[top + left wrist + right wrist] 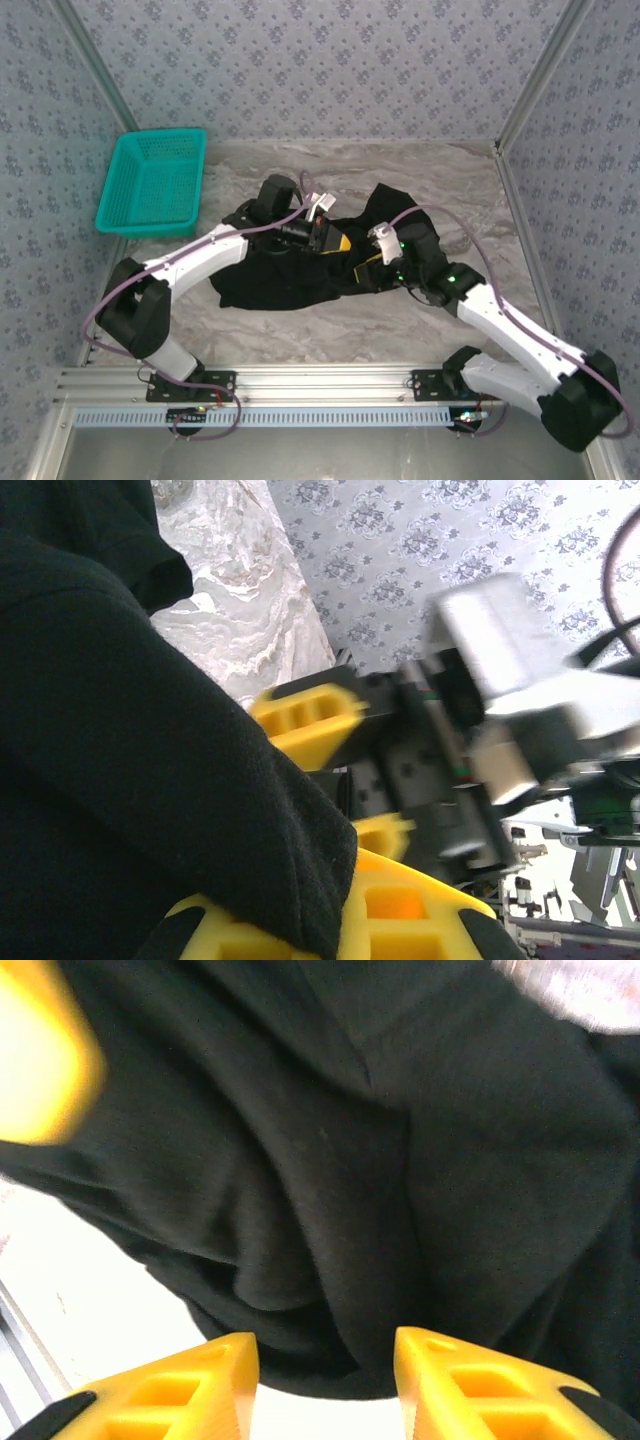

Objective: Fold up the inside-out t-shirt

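Observation:
The inside-out t-shirt (pixel 270 280) lies crumpled in the middle of the table, plain black on every face that shows. My left gripper (pixel 340 242) reaches across it from the left and is shut on a fold of the black cloth (pixel 120 780), which drapes over its yellow fingers (pixel 400 910). My right gripper (pixel 372 258) sits close against the left one at the shirt's right part. Its yellow fingers (pixel 470 1390) stand apart, open, with a hanging fold of the shirt (pixel 350 1160) just beyond the tips. The left wrist view catches the right gripper (pixel 345 775) blurred.
A teal plastic basket (pixel 150 180) stands at the back left of the marble-patterned table (pixel 420 330). Patterned walls close in the back and both sides. An aluminium rail (pixel 320 380) runs along the near edge between the arm bases.

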Controlling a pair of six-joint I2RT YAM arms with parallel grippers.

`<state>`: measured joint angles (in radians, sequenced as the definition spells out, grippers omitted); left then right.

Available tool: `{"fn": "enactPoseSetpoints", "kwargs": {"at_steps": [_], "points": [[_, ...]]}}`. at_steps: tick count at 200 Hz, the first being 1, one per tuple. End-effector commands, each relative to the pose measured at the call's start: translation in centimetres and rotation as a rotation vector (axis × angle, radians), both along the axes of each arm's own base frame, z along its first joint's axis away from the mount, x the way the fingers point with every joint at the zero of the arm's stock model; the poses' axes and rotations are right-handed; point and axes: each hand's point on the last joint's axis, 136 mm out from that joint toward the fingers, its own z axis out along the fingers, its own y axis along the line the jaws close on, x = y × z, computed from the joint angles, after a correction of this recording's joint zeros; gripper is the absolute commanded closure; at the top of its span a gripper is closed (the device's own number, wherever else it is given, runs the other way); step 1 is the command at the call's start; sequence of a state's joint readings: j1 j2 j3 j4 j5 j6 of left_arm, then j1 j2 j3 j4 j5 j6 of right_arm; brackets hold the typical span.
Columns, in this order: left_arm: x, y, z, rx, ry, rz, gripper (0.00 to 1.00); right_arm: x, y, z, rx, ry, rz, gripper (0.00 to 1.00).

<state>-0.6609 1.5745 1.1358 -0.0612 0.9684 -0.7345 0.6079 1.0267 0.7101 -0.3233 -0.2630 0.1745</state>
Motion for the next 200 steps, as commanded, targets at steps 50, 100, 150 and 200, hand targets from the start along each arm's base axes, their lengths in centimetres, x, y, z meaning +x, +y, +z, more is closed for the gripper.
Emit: {"fn": "enactPoseSetpoints", "kwargs": {"at_steps": [50,100,150,200], "points": [[0.2,0.1,1.4,-0.014,-0.037,-0.006,1.00,2.4,1.3,-0.5,-0.013,-0.072,0.021,0.91],[5.1,3.2,-1.9,0.145,-0.049,0.223,1.00,-1.2,-0.6,2.7,0.138,-0.006,0.089,1.00],[9.6,4.4,-5.7,0.251,-0.054,0.365,0.90,-2.3,-0.9,8.5,0.482,0.010,0.141,1.00],[9.4,6.3,-5.4,0.315,-0.153,0.417,0.51,-0.3,-0.9,9.8,0.635,0.037,0.102,1.00]]}}
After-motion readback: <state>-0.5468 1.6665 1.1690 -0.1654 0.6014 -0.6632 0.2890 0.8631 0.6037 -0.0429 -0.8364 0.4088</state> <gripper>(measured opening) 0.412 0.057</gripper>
